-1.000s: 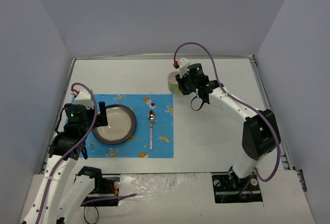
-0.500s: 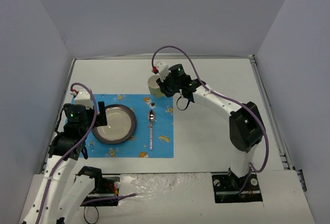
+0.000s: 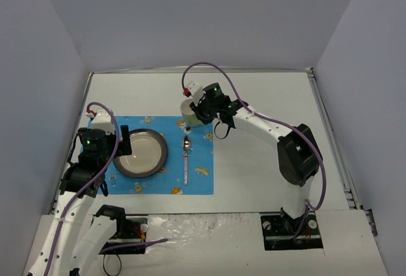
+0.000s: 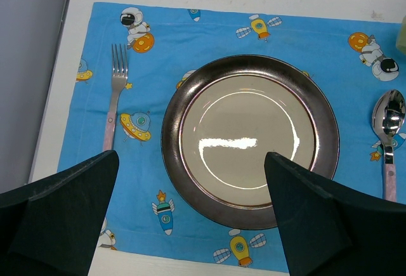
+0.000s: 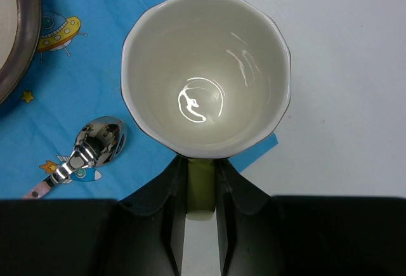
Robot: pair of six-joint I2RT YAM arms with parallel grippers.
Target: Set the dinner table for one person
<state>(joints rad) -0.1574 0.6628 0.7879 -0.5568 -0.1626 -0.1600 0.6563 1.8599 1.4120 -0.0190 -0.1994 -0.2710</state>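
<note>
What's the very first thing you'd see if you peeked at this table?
The bright blue cloth mat printed with cartoon spacemen and rockets jumps out, lying at the left of the large white tabletop, with a round dark-rimmed plate on it between a silver fork and a silver spoon. Next, the right tool grips a glossy cream ceramic cup by its handle at the mat's far right corner.

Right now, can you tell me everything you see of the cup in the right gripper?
The cup is cream, glossy like glazed ceramic, with a faceted rim edged by a thin dark line. It is empty and upright. The right gripper is shut on its pale handle. It is over the far right corner of the blue mat; whether it rests there or hangs above, I cannot tell.
</note>
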